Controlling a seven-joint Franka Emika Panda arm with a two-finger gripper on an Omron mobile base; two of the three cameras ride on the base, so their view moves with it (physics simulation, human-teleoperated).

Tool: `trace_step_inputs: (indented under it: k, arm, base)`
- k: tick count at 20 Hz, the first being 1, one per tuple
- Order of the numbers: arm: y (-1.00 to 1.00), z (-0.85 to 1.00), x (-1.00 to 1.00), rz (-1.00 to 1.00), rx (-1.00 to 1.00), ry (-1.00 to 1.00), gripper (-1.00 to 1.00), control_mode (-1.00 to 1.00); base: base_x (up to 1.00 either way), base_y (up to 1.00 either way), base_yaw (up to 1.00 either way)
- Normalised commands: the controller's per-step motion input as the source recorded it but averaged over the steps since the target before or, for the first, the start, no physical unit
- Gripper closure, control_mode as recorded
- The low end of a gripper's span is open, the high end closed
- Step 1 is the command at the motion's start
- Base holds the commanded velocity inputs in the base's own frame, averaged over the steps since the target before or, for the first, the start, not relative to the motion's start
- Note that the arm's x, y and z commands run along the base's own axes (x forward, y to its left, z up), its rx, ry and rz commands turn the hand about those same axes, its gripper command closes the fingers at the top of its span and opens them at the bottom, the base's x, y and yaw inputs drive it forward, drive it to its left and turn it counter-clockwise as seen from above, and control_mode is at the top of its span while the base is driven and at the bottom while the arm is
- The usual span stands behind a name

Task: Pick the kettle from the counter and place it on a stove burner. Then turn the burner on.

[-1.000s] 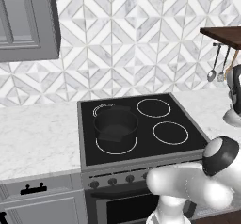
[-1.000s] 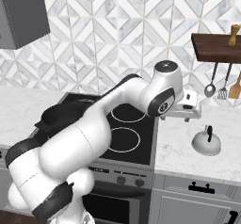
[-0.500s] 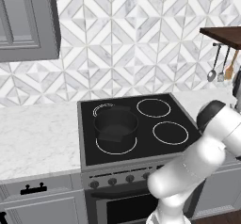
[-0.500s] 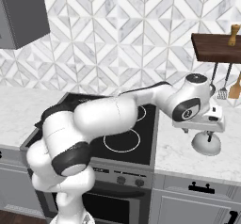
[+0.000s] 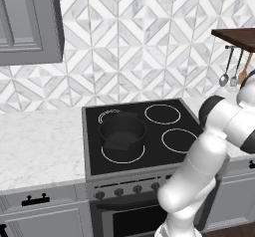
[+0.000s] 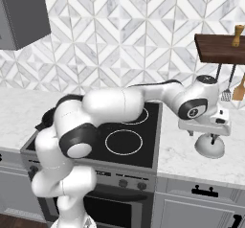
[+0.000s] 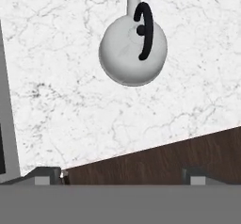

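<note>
Gripper (image 6: 210,137) hangs in front of the kettle (image 7: 133,46) on the counter (image 7: 70,105), not yet lined up for its handle (image 7: 145,30); claw released, grasping nothing.

1 kettle (image 7: 133,49), 1 pot (image 5: 122,131), 4 burner rings (image 5: 162,114)

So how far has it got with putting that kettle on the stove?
Nothing is finished. The kettle sits on the counter, right of the stove. The gripper hangs in front of the kettle and has not grasped it. Left: grip it, carry it to a free burner, then turn that burner on.
</note>
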Motion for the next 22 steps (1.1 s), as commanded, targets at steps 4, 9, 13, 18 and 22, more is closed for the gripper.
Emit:
trace_step_inputs:
  k: [4, 9, 13, 18, 22]
  arm:
    - [0.00, -0.19, 0.39, -0.05, 0.01, 0.00, -1.00, -1.00]
    - [-0.17, -0.28, 0.43, -0.05, 0.00, 0.00, -1.00, -1.00]
    - [-0.50, -0.19, 0.43, -0.01, 0.03, 0.00, -1.00, -1.00]
    - [-0.44, 0.00, 0.31, 0.00, 0.09, 0.00, -1.00, -1.00]
    - [-0.43, 0.00, 0.14, 0.00, 0.11, 0.00, -1.00, -1.00]
  base:
    - [0.00, 0.00, 0.00]
    - [0.00, 0.00, 0.00]
    - [0.00, 0.00, 0.00]
    - [0.00, 0.00, 0.00]
    - [0.00, 0.00, 0.00]
